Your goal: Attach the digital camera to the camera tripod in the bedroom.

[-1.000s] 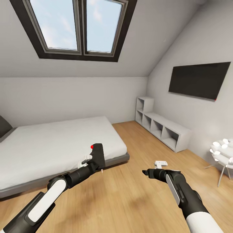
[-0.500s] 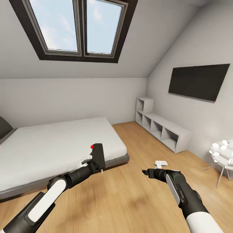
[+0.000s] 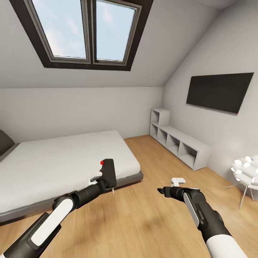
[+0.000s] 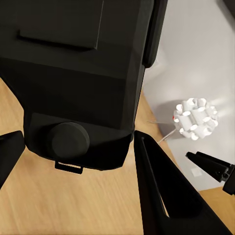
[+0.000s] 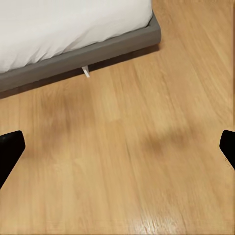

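The view has tilted slightly since a second ago; both arms are unchanged. The left gripper [image 3: 104,181] clamps the camera [image 3: 109,172] above the floor [image 3: 143,222] by the bed [image 3: 53,165]. The right gripper [image 3: 162,191] hangs spread and empty. Judgement: transit continues, with the tripod yet to be found.

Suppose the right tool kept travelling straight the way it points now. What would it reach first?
Most likely the bare wood floor. The right tool is open and empty, and its wrist view looks down on planks just short of the bed frame. Depth is unclear, so this is a guess.
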You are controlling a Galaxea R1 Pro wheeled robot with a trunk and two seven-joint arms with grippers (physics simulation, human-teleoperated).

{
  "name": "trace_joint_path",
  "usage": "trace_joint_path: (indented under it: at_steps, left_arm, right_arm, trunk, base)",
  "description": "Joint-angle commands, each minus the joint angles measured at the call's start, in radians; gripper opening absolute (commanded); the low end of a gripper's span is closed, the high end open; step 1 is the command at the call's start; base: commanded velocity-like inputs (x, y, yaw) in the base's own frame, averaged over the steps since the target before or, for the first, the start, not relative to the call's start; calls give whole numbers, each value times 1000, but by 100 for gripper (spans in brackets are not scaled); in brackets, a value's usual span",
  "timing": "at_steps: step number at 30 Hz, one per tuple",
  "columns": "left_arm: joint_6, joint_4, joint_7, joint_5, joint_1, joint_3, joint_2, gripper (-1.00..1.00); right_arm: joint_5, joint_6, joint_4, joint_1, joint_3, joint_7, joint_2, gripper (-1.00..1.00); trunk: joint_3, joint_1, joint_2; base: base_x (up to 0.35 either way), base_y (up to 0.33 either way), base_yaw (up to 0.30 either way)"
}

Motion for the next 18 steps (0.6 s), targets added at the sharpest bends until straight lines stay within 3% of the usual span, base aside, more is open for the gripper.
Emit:
trace_joint_path:
  at_steps: [1,18]
  left_arm:
    - [1,-2,9,7,-1,-2,1,-100]
    - [0,-2,9,-1,-1,-4,1,-100]
  right_arm:
    - [-5,6,-3,-1,-1,0,0,100]
    - [-6,19,4,-1,-1,-1,0,100]
  trunk:
    - [2,-4,6]
    - [55,-69,125]
  base:
    - [0,0,0]
    - [0,0,0]
